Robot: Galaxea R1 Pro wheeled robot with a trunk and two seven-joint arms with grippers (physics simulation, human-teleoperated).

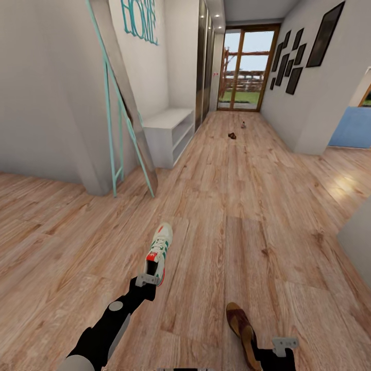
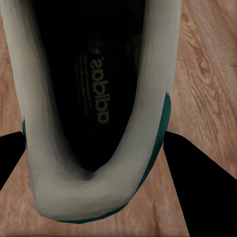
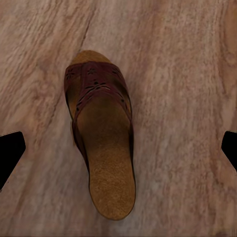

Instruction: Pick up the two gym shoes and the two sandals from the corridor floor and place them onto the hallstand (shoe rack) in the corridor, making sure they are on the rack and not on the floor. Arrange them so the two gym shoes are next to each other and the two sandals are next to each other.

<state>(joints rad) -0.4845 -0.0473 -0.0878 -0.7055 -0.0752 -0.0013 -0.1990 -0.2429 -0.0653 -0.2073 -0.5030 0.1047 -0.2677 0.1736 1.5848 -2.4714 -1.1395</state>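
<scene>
We see left hand [image 1: 148,281] clamped on gym shoe [image 1: 158,252] heel. Right hand [image 1: 284,344] spread wide over sandal [image 1: 241,324] on floor [image 1: 242,216].

One gym shoe [image 1: 158,253] is showing near left, one brown sandal [image 1: 242,330] near right, two small dark objects [image 1: 232,135] far down the corridor, and one hallstand [image 1: 167,129].

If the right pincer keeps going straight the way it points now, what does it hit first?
Most likely the brown sandal, which lies centred between the open fingers in the right wrist view. How far it is from the sandal is unclear; around it is corridor floor.
</scene>
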